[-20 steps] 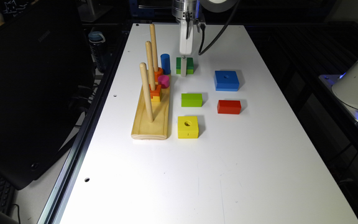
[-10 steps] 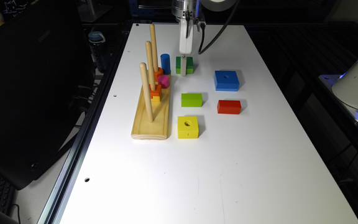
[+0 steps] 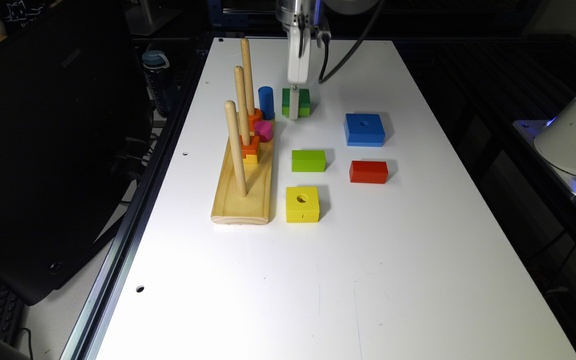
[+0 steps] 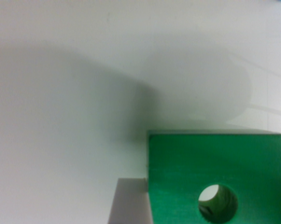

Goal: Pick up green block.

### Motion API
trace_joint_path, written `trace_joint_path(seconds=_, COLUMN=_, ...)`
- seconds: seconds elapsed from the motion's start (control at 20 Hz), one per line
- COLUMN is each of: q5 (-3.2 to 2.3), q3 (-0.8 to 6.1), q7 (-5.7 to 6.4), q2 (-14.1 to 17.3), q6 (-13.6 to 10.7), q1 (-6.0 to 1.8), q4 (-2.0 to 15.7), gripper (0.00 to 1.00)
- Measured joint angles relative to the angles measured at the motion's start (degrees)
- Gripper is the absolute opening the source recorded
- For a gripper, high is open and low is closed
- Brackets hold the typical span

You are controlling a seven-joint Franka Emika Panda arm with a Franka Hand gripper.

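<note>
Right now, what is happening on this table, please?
A single robot arm has its gripper lowered onto the green block, the one with a round hole, near the far end of the white table. The block is just lifted off the table. The gripper has closed on it. Nearby lie a lime-green block, a yellow block, a red block, a blue block, and a wooden peg board.

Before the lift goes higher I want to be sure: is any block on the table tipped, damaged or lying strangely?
Nothing stands out. The square green wooden block with a round hole is held in the hand, just off the table, and the yellow holed block, lime-green block, red block and blue block all rest flat and apart.
</note>
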Motion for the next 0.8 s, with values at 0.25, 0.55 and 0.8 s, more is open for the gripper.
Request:
trace_joint_path(seconds=0.25, q5=0.0, q3=0.01, q7=0.0, q2=-1.17, q6=-0.95, q1=0.0, q4=-0.53, gripper=0.0)
trace_joint_path(seconds=0.55, q5=0.01, q3=0.02, q7=0.0, q2=-2.63, q6=-1.88, q1=0.0, q4=-0.54, gripper=0.0)
trace_joint_path(seconds=0.8, q5=0.02, q3=0.03, q7=0.0, q2=-4.78, q6=-4.06, q1=0.0, q4=-0.65, gripper=0.0)
